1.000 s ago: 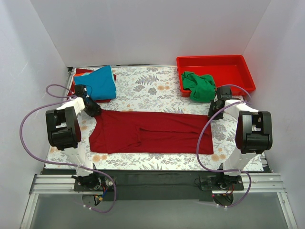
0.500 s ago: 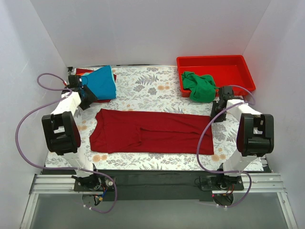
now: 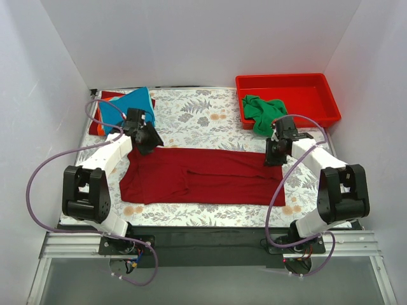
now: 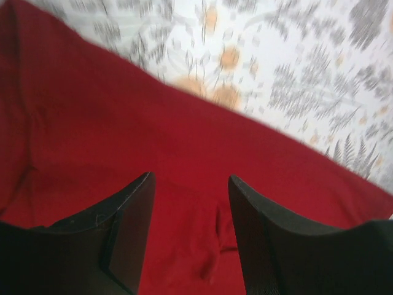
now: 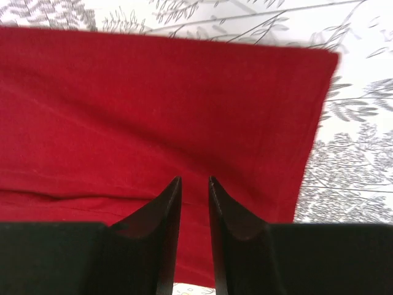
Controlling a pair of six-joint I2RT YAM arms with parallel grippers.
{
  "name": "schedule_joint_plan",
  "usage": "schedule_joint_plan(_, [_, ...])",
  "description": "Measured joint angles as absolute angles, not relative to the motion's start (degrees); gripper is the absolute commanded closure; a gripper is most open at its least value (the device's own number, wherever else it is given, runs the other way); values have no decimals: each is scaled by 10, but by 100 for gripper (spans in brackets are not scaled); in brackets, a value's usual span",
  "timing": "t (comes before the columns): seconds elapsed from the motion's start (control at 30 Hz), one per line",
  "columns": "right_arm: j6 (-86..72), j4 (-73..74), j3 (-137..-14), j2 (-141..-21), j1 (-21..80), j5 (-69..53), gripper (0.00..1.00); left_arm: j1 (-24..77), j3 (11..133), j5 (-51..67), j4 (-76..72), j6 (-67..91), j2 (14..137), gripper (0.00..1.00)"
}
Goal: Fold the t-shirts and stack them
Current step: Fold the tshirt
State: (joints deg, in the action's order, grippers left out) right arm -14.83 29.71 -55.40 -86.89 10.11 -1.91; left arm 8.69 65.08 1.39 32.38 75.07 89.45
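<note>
On flowered table cloth [image 3: 203, 121]: large dark red soft t-shirt [image 3: 210, 178], long axis left-right.
Left gripper [image 3: 147, 141]: over far-left corner, jaws apart.
Right gripper [image 3: 272, 157]: over far-right corner, jaws slightly apart.

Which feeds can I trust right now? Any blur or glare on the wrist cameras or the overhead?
Left wrist view: blurred throughout, with the floral table cloth streaked and the dark red t-shirt soft. Right wrist view: sharper, the cloth weave readable, only the shirt's far edge slightly smeared. Top view: evenly lit and sharp, with no glare.
</note>
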Motion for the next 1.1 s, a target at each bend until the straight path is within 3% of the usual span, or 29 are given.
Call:
schedule_joint_plan(0.6, [-161, 295, -504, -904, 109, -16, 74, 111, 441, 82, 277, 835, 853, 50])
schedule_joint_plan(1.1, [-204, 291, -425, -824, 111, -22, 75, 111, 528, 109, 244, 813, 958, 50])
